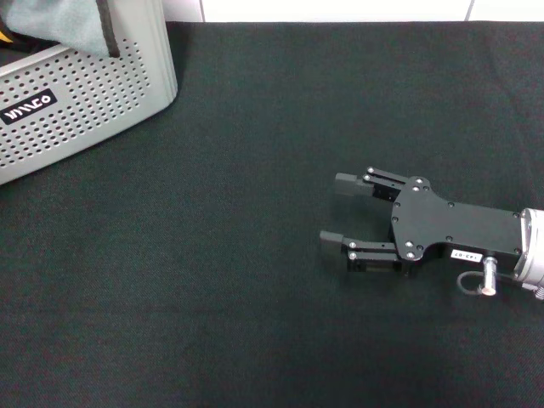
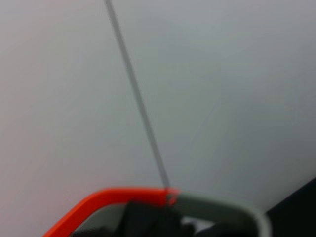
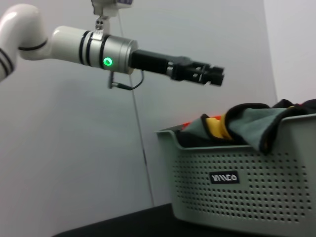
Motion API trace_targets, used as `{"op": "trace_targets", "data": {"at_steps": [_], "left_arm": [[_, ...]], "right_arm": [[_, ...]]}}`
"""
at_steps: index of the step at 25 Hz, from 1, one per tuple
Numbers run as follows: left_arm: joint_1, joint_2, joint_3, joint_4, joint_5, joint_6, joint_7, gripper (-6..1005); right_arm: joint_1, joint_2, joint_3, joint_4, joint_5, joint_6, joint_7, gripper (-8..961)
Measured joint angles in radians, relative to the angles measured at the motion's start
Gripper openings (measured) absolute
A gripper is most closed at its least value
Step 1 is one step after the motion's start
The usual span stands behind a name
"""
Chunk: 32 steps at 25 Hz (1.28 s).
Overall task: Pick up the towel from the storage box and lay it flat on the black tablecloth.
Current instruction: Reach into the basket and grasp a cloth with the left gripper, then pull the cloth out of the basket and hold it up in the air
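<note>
Above the storage box my left gripper hovers—fingers unreadable—ready for the towel; right gripper rests open, idle.

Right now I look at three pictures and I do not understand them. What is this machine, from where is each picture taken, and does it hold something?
This is a robot with two arms, each ending in a gripper.

The head view looks down at the black tablecloth. The right gripper lies low over it, jaws open, holding nothing. In the corner stands the storage box, a grey basket with small holes. The towel hangs over its rim.

The right wrist view looks sideways at the same box, with the towel and other cloths in it. The left gripper hangs in the air above the box; whether it is open cannot be told.

The left wrist view shows mostly a pale wall.
</note>
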Motion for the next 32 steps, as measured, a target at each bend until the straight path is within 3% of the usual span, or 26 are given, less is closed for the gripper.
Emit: {"op": "trace_targets", "data": {"at_steps": [6, 12, 28, 32], "left_arm": [[0.047, 0.001, 0.136, -0.02, 0.11, -0.16, -0.004, 753], [0.054, 0.001, 0.219, -0.068, 0.118, -0.262, -0.004, 753], [0.026, 0.002, 0.239, -0.208, 0.225, -0.415, -0.005, 754], [0.038, 0.001, 0.233, -0.208, 0.219, -0.439, -0.011, 553]], "right_arm": [[0.011, 0.0, -0.019, 0.002, 0.02, -0.047, 0.0, 827], [0.011, 0.0, -0.02, 0.002, 0.02, -0.047, 0.003, 827], [-0.013, 0.0, -0.014, 0.012, 0.036, -0.049, 0.0, 826], [-0.016, 0.0, -0.014, 0.012, 0.049, -0.05, -0.004, 826]]}}
